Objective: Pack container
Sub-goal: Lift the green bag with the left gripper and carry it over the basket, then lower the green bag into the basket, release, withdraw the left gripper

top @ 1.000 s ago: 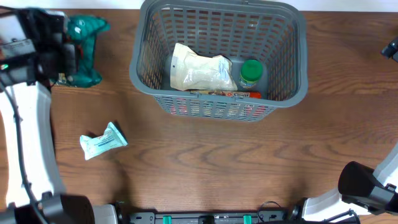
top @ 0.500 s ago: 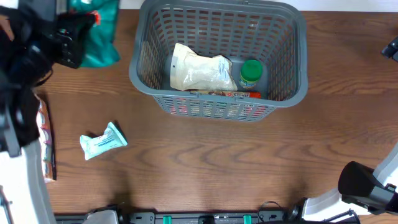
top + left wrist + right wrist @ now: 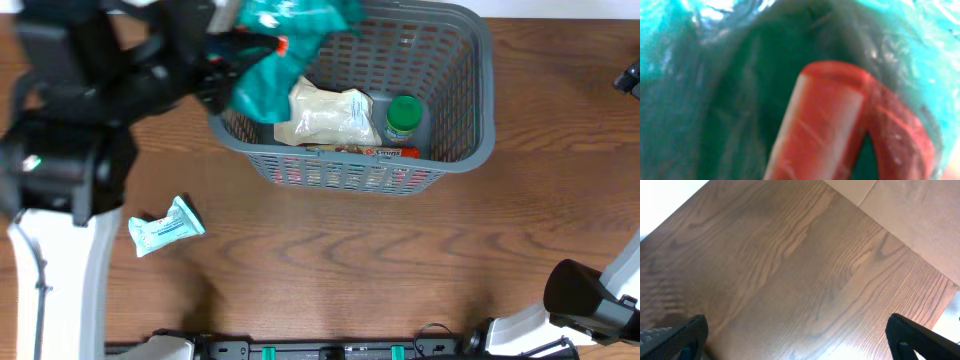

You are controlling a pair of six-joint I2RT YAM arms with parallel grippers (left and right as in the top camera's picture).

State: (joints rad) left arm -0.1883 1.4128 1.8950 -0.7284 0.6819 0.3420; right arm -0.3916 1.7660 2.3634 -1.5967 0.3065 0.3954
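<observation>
Left gripper (image 3: 245,45) is clamped on the teal bag (image 3: 272,62). I judge the grip from the bag hanging off it in the air; the jaws themselves are hidden. My left wrist view is just teal film (image 3: 685,45) pressed up to the lens, plus a blurred red shape (image 3: 840,125) that I can't identify. From overhead, the bag hangs over the left far corner of the container (image 3: 480,45), partly inside the rim line and partly over the left wall.

The container sits at the far middle of the desk (image 3: 400,260). Inside it are a pale pouch (image 3: 325,115), a green-capped bottle (image 3: 404,115) just beside it, and a red-printed flat pack (image 3: 365,152) along the near wall.

Right gripper (image 3: 796,342) is spread open and empty over bare desk, well apart from everything.

Step in hand, as I read it: carrying the teal bag in for the drop. Next I need to move further right so the whole bag clears the left wall, lower it over the pouch, then let go. The bag is floppy and may drape on the rim.

A small light blue packet (image 3: 165,225) lies on the desk at near left, not yet packed.
</observation>
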